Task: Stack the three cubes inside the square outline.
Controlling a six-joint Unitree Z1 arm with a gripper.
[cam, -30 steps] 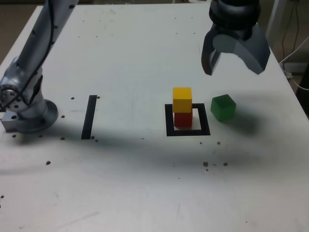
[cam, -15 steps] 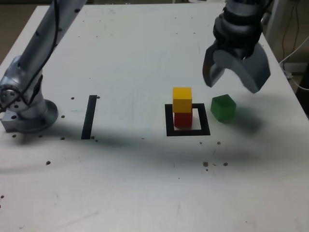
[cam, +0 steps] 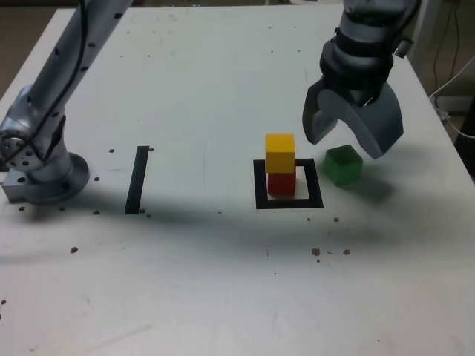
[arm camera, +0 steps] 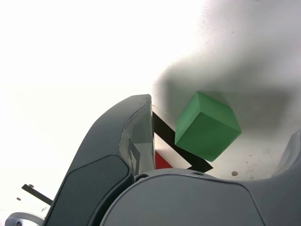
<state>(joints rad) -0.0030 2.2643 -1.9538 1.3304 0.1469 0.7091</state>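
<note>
Hovering with jaws spread wide and empty, the gripper [cam: 347,137] hangs just above the green cube [cam: 343,165], which sits on the table [cam: 223,89] between and slightly below the two fingers, turned at an angle to them in the wrist view [arm camera: 207,126]. That skew is the nearest risk: if the fingers descend as they stand, they would likely meet corners instead of flat faces, and the cube could twist, squirt out or be held crooked.

Just beside the nearer finger, on the exterior view's left, stands the yellow cube [cam: 280,153] on the red cube [cam: 281,182], inside the outline [cam: 260,185]. A wide descent could clip that finger against the yellow cube and topple the pair, since the gap looks small.

Farther off, well apart, lie the black strip [cam: 137,179] and the arm's base [cam: 41,174]; neither seems in harm's way.
</note>
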